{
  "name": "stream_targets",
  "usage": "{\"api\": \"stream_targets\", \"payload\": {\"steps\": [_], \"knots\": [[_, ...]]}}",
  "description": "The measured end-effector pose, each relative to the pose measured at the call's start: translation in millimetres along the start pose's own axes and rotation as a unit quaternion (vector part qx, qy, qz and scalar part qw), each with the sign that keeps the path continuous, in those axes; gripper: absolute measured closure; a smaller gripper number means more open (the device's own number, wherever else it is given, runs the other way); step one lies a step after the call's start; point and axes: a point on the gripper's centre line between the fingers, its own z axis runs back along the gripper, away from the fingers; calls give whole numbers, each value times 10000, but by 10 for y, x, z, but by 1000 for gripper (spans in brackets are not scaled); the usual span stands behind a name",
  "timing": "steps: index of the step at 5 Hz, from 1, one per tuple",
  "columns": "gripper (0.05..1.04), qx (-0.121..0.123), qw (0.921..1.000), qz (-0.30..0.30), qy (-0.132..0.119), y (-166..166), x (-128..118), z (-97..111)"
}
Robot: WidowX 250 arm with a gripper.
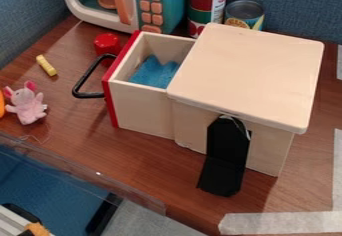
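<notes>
Working left to right. Pink plush toy (25,103) lies towards the table's (150,162) near-left edge, the yellow piece (46,65) farther back. Neither lies against the drawer, but a low, wide sweep on this side could catch them.

Handle (90,95): black loop standing out from the drawer's red front (109,100). Red lid-like piece (107,44) sits just behind it, so I would come down from above on the near side, with little sideways travel.

Drawer (141,107): pulled out of the wooden cabinet (250,75) towards the table's left edge, blue cloth (153,75) inside. I take this drawer as the thing being worked. If it is to slide, my judgement is to load the middle of the front, along the runners; an off-centre push or pull may skew and jam it. If the cloth is to come out, pinch a raised fold and lift straight up, keeping off the walls and the cabinet top's overhang.

Right: black bracket-like piece (226,152) rests against the cabinet's near side, its foot on the table. Whether it braces the cabinet I cannot tell, so force should be gentle.

Fingers: released, clenched or grasping, I cannot tell. Arm: height, tilt and wrist turn likewise undetermined. Suggested pose: wrist high, fingers pointing down, approaching slowly.
</notes>
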Motion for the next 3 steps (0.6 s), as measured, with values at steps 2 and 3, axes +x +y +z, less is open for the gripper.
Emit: {"api": "stream_targets", "payload": {"steps": [2,3], "knots": [[83,-140,9968,756,-196,49,-196,-261],[83,-121,9944,964,-407,67,-234,-352]]}}
